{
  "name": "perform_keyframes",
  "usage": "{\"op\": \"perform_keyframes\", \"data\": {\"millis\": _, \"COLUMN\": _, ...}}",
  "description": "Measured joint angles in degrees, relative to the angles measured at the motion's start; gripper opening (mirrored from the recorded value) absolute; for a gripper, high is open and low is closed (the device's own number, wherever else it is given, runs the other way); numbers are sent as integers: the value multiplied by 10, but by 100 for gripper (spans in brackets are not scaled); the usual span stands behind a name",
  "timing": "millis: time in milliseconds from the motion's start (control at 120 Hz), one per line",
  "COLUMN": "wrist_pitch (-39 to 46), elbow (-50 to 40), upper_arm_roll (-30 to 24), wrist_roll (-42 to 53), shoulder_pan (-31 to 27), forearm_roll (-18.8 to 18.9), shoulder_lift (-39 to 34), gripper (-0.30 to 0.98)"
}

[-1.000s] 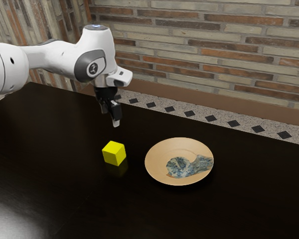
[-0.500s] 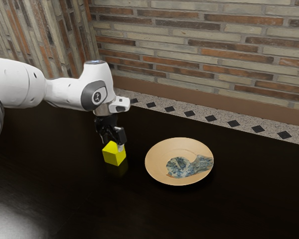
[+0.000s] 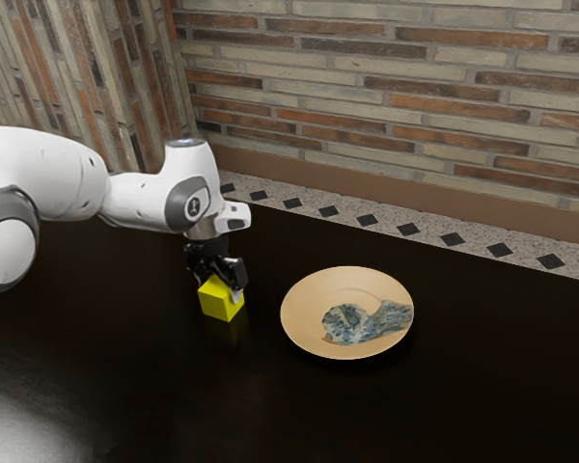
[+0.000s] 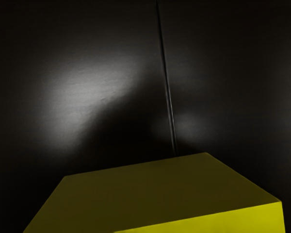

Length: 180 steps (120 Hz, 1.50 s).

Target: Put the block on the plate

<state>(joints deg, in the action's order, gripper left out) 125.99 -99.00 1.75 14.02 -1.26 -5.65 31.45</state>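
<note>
Gripper (image 3: 218, 287) down at yellow block (image 3: 218, 304) on bench (image 3: 174, 386) (grip width: cannot tell); tan plate (image 3: 304, 325) near block, apart.

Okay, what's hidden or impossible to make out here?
- Exterior view: the far sides of the block, turned away from the camera; part of its top, behind the gripper.
- Exterior view: the base of the arm, past the left edge.
- Wrist view: part of the block, past the lower edge.
</note>
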Motion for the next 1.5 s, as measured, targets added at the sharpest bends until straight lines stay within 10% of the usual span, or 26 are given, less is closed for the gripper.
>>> {"op": "perform_keyframes", "data": {"millis": 475, "wrist_pitch": 11, "elbow": -5, "upper_arm_roll": -13, "wrist_roll": -18, "shoulder_pan": 1, "forearm_roll": 4, "shoulder_lift": -26, "gripper": 43}}
{"op": "perform_keyframes", "data": {"millis": 1500, "wrist_pitch": 9, "elbow": 131, "upper_arm_roll": -50, "wrist_roll": -29, "shoulder_pan": 151, "forearm_roll": 8, "shoulder_lift": 28, "gripper": 60}}
